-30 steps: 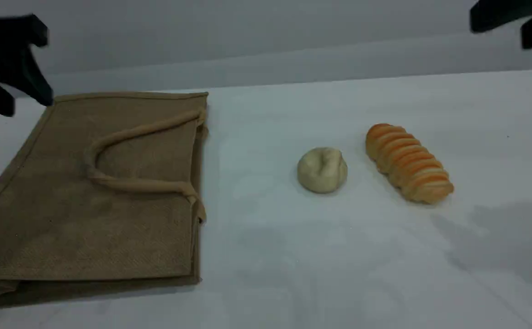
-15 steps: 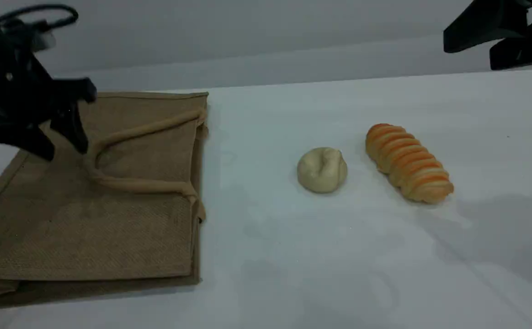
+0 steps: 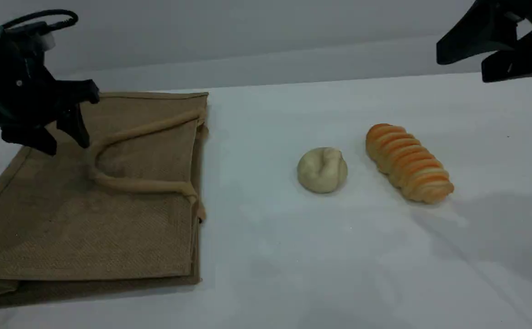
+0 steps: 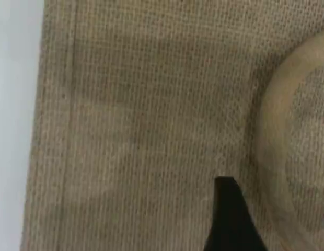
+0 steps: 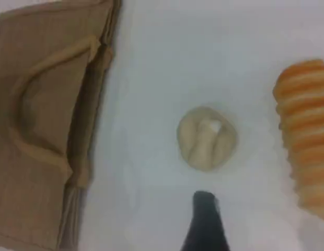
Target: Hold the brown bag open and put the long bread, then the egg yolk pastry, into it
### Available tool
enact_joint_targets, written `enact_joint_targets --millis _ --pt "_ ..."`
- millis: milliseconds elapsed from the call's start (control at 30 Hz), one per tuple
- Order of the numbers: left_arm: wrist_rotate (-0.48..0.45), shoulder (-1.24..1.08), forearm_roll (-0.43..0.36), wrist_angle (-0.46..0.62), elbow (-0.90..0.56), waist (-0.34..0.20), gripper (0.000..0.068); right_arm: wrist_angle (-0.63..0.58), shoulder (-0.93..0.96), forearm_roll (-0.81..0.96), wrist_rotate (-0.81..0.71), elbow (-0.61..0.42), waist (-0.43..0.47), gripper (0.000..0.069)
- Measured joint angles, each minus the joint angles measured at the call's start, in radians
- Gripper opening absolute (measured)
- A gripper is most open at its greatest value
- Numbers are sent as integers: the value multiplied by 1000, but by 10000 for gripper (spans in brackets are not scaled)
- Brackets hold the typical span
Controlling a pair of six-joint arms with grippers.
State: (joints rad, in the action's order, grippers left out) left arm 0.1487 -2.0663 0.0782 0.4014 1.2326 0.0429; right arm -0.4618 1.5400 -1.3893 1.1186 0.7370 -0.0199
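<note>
Nothing is bagged yet: the tan-brown woven jute bag (image 3: 110, 237) lies flat and closed under the left gripper (image 3: 65, 141), spread empty beside its looped handle (image 3: 142, 185), while the long ridged golden-orange loaf (image 3: 407, 162) and round pale cream pastry (image 3: 322, 170) sit on the white surface (image 3: 293, 256), well apart from the spread, empty right gripper (image 3: 460, 66).

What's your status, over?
Left end effector open over brown bag, near handle. Right end effector open, raised at far right. Bag flat; long bread, egg yolk pastry untouched. Nothing in the way.
</note>
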Motion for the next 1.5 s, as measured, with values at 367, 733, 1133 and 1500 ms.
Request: enact_joint_targets --millis 367,733,1133,1500 --pt "-1 -159 3 43 144 9 384 -4 0 -22 30 0 0 467" --pt "15 -224 3 69 173 13 361 -13 0 -22 29 0 0 467" --pt "-29 -199 -10 245 255 16 88 2 0 -84 45 -1 0 467" --pt "-350 35 126 676 587 23 87 2 24 -122 66 -1 0 467"
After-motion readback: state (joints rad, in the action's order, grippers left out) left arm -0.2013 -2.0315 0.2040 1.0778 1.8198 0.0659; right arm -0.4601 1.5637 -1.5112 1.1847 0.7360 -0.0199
